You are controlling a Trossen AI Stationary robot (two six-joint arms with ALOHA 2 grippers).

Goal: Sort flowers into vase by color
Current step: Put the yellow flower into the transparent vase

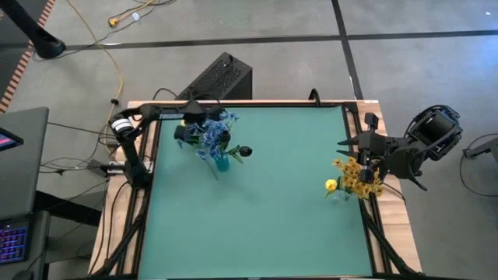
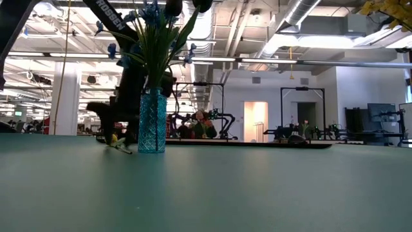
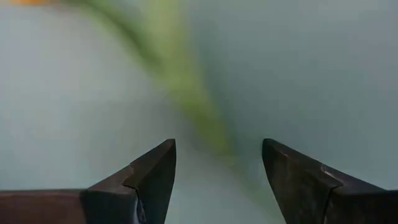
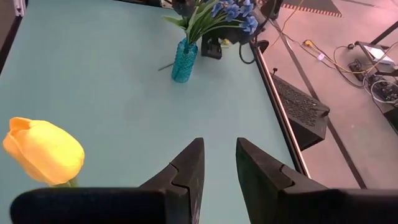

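From above, the left gripper [image 1: 184, 132] sits low beside the teal vase [image 1: 222, 162] of blue flowers [image 1: 213, 134]; the right gripper [image 1: 350, 142] waits near the yellow flowers [image 1: 356, 177] at the table's [image 1: 257, 225] right edge. The low view shows the vase [image 2: 152, 121] upright. Left wrist view — fingers [image 3: 152, 177] released, spread around a blurred green stem [image 3: 186, 87]. Right wrist view — fingers [image 4: 186, 171] slightly parted, holding nothing, a yellow bud [image 4: 43, 151] beside them.

A green-topped bench [image 1: 257, 194] stands on a grey concrete floor [image 1: 311, 62] crossed by dark lines; a yellow cable [image 1: 109, 62] trails over it; beyond, an open hall with white columns [image 2: 64, 96], exposed ceiling ducts [image 2: 302, 13], strip lights and a lit doorway [image 2: 254, 119].
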